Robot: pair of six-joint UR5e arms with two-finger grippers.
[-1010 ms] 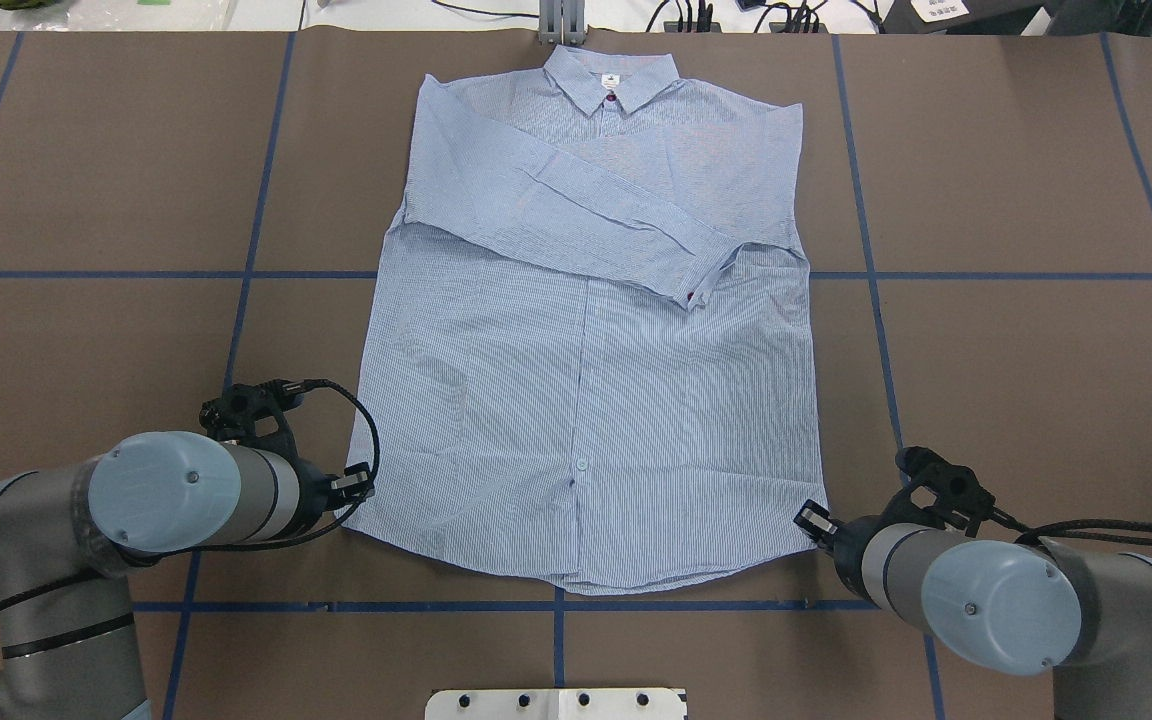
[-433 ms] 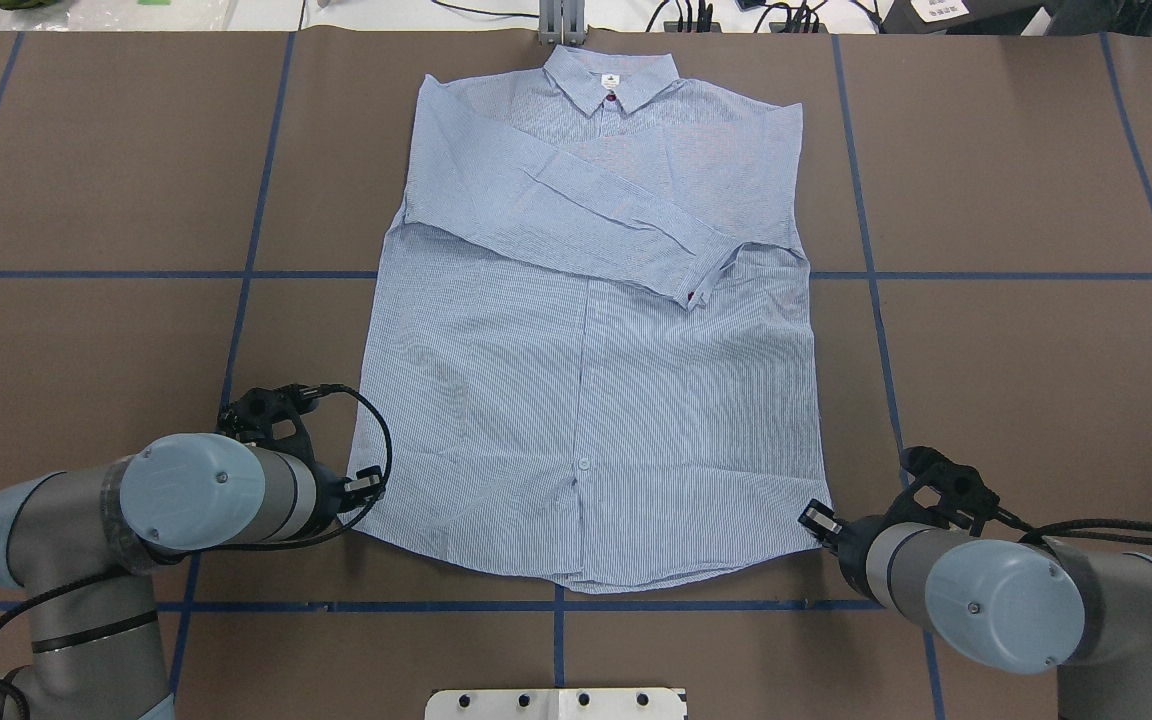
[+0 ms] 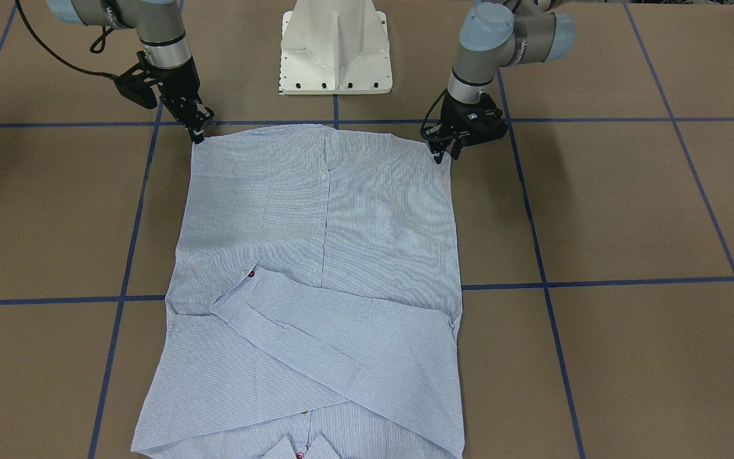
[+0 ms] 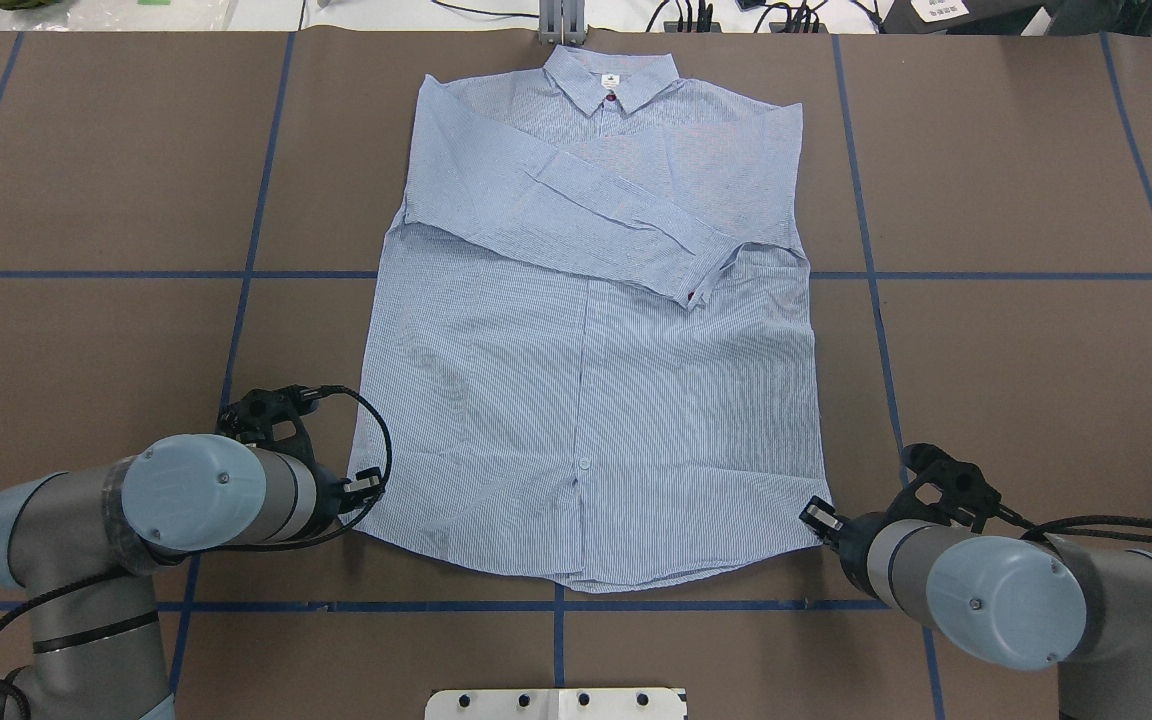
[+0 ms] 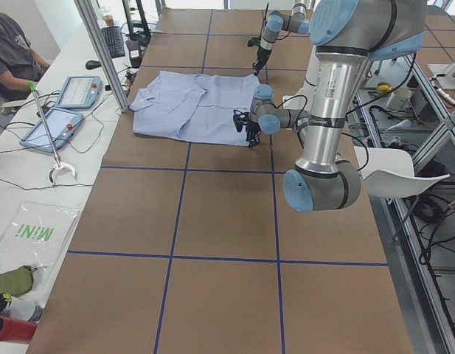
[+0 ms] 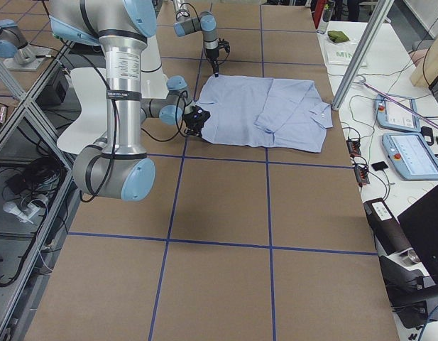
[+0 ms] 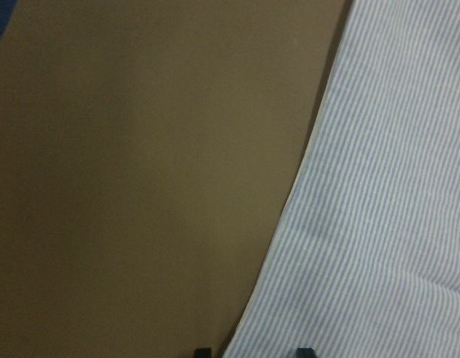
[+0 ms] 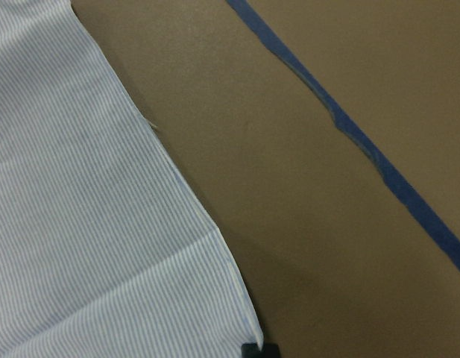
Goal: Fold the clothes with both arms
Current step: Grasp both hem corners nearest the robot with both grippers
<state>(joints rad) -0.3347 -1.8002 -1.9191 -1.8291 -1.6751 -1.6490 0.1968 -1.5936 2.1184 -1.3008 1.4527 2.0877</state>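
Note:
The light-blue striped shirt (image 4: 586, 380) lies flat on the brown table, collar at the far edge, hem toward me, one sleeve folded across the chest. It also shows in the front view (image 3: 322, 255). My left gripper (image 4: 368, 485) is low at the near-left hem corner. In the left wrist view its tips (image 7: 250, 350) stand apart, astride the shirt's edge (image 7: 379, 224). My right gripper (image 4: 814, 520) is at the near-right hem corner. In the right wrist view its tips (image 8: 259, 349) look closed together on the shirt's corner (image 8: 80, 224).
The white pedestal base (image 3: 335, 44) stands just behind the hem. Blue tape lines (image 4: 866, 270) cross the brown table. A metal post (image 4: 561, 20) stands beyond the collar. A side table with tablets (image 5: 57, 125) and a seated person (image 5: 9, 51) lies past the far edge.
My left arm has barely moved, its gripper still at the shirt's hem corner. My right gripper has barely moved. The shirt lies as before.

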